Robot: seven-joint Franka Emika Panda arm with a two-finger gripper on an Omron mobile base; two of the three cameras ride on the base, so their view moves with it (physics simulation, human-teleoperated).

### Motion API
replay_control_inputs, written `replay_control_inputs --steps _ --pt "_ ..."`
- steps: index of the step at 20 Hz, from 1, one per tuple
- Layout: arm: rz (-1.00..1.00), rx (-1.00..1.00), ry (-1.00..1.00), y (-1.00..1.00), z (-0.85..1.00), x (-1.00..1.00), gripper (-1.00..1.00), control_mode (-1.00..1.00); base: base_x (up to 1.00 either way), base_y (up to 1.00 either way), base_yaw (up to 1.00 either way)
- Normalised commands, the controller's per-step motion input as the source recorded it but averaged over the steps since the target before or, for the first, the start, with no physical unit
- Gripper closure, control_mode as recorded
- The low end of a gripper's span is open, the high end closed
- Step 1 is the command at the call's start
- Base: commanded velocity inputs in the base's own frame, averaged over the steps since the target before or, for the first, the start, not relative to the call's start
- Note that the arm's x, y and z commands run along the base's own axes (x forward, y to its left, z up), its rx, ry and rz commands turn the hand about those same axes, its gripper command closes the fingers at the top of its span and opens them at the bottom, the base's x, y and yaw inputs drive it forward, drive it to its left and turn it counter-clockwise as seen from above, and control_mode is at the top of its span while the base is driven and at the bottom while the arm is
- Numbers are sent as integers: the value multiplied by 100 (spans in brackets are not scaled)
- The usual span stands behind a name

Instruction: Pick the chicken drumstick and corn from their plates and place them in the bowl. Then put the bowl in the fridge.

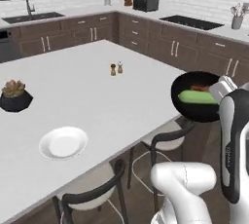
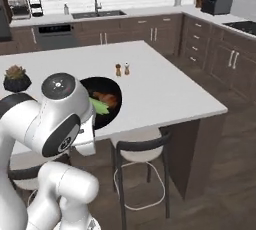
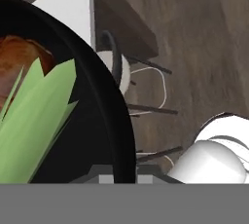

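Close up in the hand view, the corn [image 3: 34,121] fills the left, the chicken drumstick [image 3: 19,60] tucked behind it, both inside the bowl [image 3: 109,106], which hangs in the air past the island [image 1: 97,96] edge, over a stool [image 1: 165,142]. Loading looks done; carrying it to the fridge comes next, I'd say. At the right, the gripper [image 3: 121,177] pinches the bowl's rim, jaws clenched.

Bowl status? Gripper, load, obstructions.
Gripper shut on the black bowl rim. Bowl held off the island, corn and drumstick inside. Stools below; fridge not in sight.
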Motion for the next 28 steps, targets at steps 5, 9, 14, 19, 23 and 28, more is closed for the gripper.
replay_control_inputs --steps 5,9,14,19,23,28 --pt "0 0 0 0 0 0 100 100 -4 -7 -90" --pt "0 0 0 0 0 0 100 100 -3 -28 -83" --pt "0 0 0 0 0 0 100 100 25 -69 -60" --pt "0 0 0 0 0 0 100 100 100 -39 -35" --pt "0 0 0 0 0 0 100 100 100 -12 -18" --pt "0 0 0 0 0 0 100 100 100 -41 -11"
